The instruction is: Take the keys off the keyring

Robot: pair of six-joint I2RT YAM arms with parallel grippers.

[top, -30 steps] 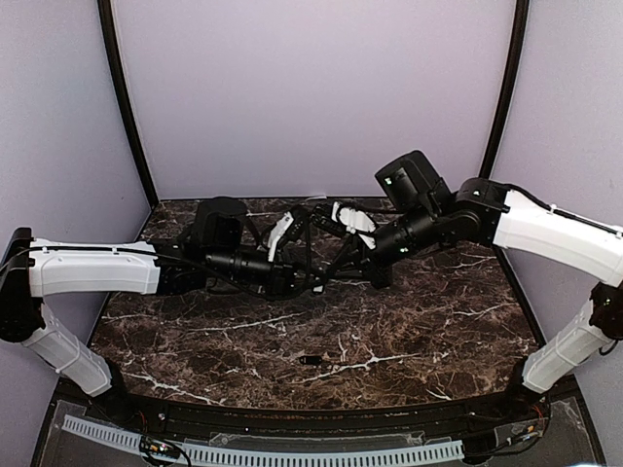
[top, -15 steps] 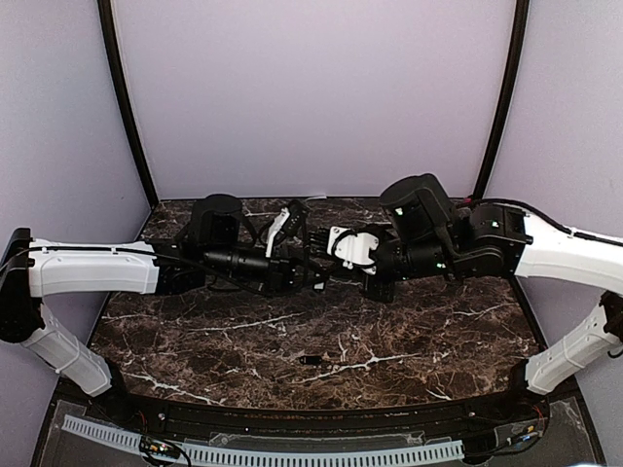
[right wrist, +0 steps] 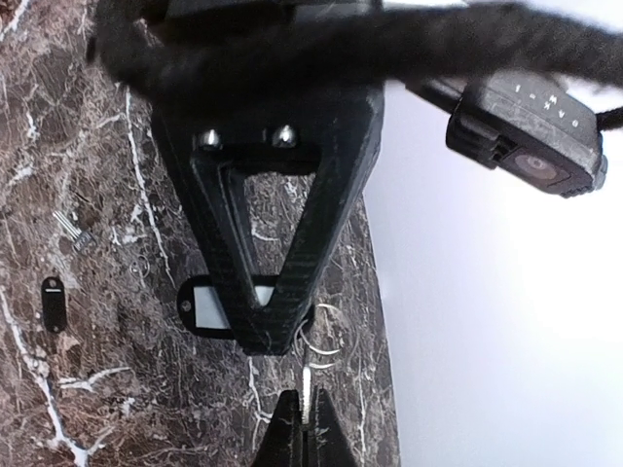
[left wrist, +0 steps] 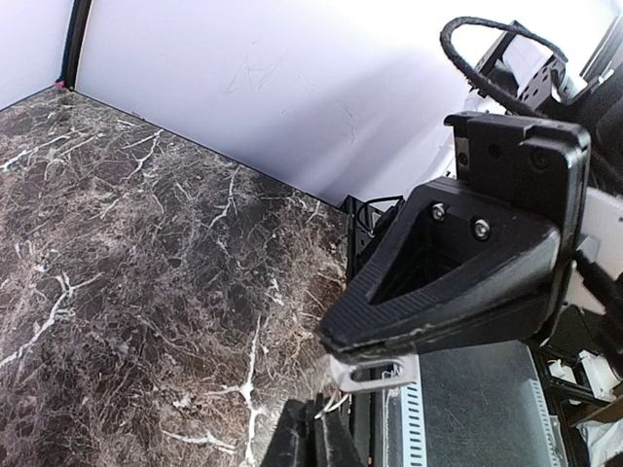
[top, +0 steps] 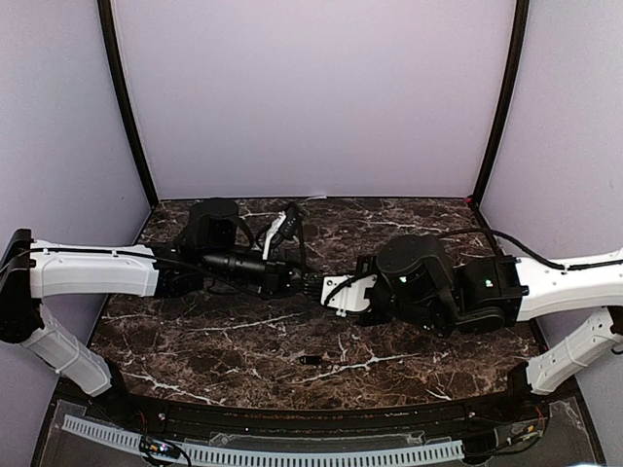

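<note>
Keyring (right wrist: 322, 331) seemingly just beyond right gripper (right wrist: 306, 418)

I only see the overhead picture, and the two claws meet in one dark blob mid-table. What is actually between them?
Observer: The right wrist camera shows the right gripper shut on a silvery sliver, just below a thin wire ring.
Visitor: And the other claw?
Observer: The left gripper is shut too. Its own camera shows a silvery metal piece hanging just above its tips.
Visitor: Is anything loose besides that dark speck near the front?
Observer: That speck is a dark key. The right wrist camera also shows small silvery bits on the table, a little apart from it.
</note>
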